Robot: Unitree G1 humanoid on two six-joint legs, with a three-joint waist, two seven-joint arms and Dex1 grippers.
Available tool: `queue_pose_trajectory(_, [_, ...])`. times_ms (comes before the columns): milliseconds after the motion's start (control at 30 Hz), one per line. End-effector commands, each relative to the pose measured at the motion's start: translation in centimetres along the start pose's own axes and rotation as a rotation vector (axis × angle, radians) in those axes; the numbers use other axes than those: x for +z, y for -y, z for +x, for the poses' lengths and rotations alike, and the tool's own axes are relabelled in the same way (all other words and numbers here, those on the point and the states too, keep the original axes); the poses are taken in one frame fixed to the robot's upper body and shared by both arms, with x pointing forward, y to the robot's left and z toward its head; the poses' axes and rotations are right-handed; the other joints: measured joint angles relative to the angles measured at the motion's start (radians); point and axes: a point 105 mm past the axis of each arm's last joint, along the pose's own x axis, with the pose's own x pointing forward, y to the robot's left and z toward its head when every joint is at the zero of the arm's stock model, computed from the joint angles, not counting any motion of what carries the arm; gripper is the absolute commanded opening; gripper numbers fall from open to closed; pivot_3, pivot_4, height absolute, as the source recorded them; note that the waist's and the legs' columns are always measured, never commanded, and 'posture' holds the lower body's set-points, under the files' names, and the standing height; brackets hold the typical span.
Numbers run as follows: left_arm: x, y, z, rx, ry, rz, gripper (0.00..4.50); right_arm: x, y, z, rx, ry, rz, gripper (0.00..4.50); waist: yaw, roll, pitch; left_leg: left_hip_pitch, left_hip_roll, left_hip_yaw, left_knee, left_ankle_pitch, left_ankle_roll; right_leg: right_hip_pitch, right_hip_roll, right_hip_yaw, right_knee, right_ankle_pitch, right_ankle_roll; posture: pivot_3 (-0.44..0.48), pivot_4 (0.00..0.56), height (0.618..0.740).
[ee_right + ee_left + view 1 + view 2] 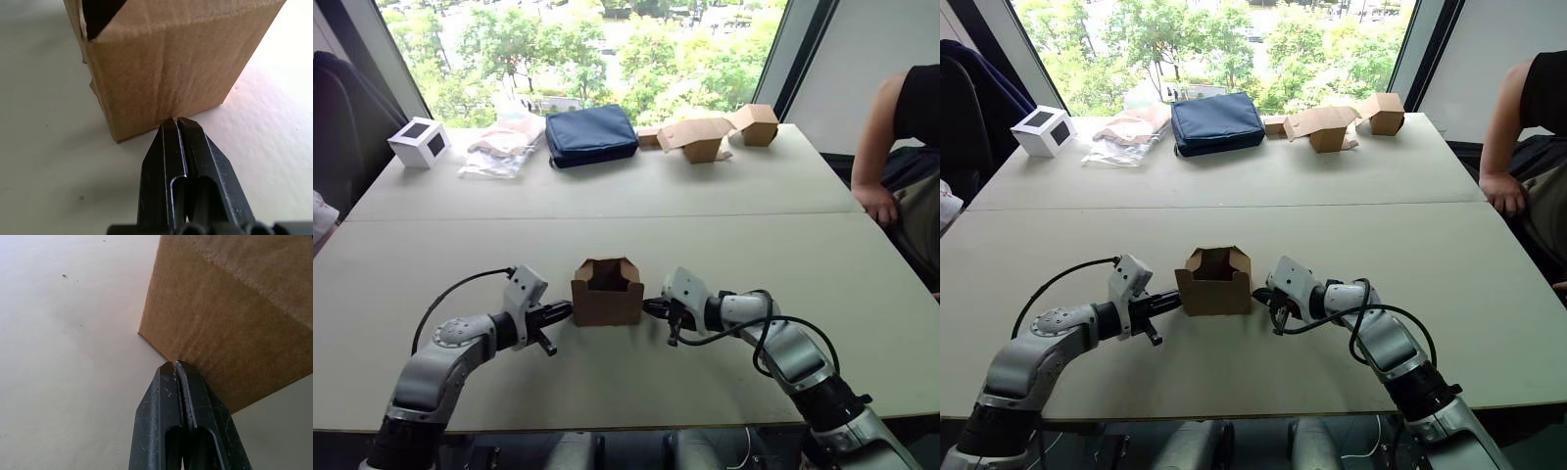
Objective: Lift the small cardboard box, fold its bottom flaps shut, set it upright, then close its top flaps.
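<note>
Item: small plain brown corrugated cardboard box point(607, 296), standing upright on the pale grey desk point(636, 196), held between the two end effectors; top flaps point(608, 269) standing up, mouth open and dark inside

Left end effector point(566, 311): two black fingers pressed together, nothing between them, tips touching the lower part of the box's wall on that side, close to a bottom corner

Right end effector point(650, 307): two black fingers pressed together, nothing between them, tips against the lower edge of the opposite wall

Beyond the end effectors, along the desk's far edge by the window:
- white cube with a dark square panel point(419, 142), far left
- clear plastic bag with pale contents point(502, 145), just beside the pouch
- navy blue fabric pouch point(590, 134), straight ahead of the box
- two further brown cardboard cartons point(710, 134), one with flaps splayed, far right

Right of the right end effector: a person's arm and hand point(878, 201) at the desk's edge
</note>
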Motion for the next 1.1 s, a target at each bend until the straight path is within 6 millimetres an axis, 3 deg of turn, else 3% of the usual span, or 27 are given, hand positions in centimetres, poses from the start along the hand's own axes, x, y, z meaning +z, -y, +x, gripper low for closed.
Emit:
queue_pose_trajectory(33, [0.7,0.9,0.7,-0.043,0.024,0.036,0.04,1.2,-0.1,-0.4,0.000,0.034,-0.035,0.00,0.000,0.000,0.000,0.000,0.000,0.000,0.000,0.000,0.000,0.000,0.000,0.000,0.000,0.000,0.000,0.000,0.150,0.740])
queue_pose_trajectory(267, [0.6,1.4,0.5,-0.073,0.002,0.034,0.04,0.6,0.4,-0.7,-0.025,0.012,-0.031,0.00,0.000,0.000,0.000,0.000,0.000,0.000,0.000,0.000,0.000,0.000,0.000,0.000,0.000,0.000,0.000,0.000,0.150,0.740])
queue_pose_trajectory(400, [1.1,-0.2,-1.0,-0.020,-0.013,0.069,0.04,0.7,1.0,-1.9,-0.043,-0.014,-0.066,0.00,-0.001,0.000,0.000,0.000,0.000,0.000,0.000,0.000,0.000,0.000,0.000,0.000,0.000,0.000,0.000,0.000,0.150,0.740])
queue_pose_trajectory(533, [3.1,-2.9,-2.8,0.047,0.012,0.092,0.04,0.4,1.1,-3.7,-0.028,-0.058,-0.103,0.00,0.002,0.000,0.000,0.000,0.000,0.000,-0.001,0.000,0.000,0.000,-0.001,0.000,-0.001,0.000,0.000,0.000,0.150,0.740])
queue_pose_trajectory(600, [4.3,-3.1,-3.4,0.028,0.027,0.102,0.04,0.6,1.2,-4.6,-0.019,-0.062,-0.109,0.00,0.001,0.000,0.000,0.000,0.000,0.000,-0.001,0.000,0.000,0.000,-0.001,-0.001,-0.002,0.000,0.000,0.000,0.150,0.740])
queue_pose_trajectory(700, [6.8,-1.1,-3.9,-0.113,0.075,0.069,0.04,3.7,2.9,-5.8,-0.049,0.071,-0.048,0.00,-0.001,0.000,0.001,0.000,0.000,0.000,-0.002,0.000,0.000,0.000,-0.001,-0.001,-0.003,0.000,0.000,0.000,0.150,0.740])
queue_pose_trajectory(800, [7.4,1.1,-4.1,-0.249,0.043,0.069,0.04,6.3,3.6,-6.2,-0.032,0.181,-0.002,0.00,-0.011,0.000,0.001,0.000,0.001,0.000,-0.003,0.000,0.000,0.000,-0.001,-0.001,-0.003,0.000,0.000,0.000,0.150,0.740])
queue_pose_trajectory(1100, [7.9,1.1,-2.2,-0.245,0.037,0.121,0.04,8.1,2.1,-4.7,0.046,0.233,0.010,0.00,-0.021,0.000,0.001,0.004,0.001,0.000,-0.012,0.002,-0.002,0.002,-0.001,0.000,-0.007,0.000,0.000,0.000,0.150,0.740])
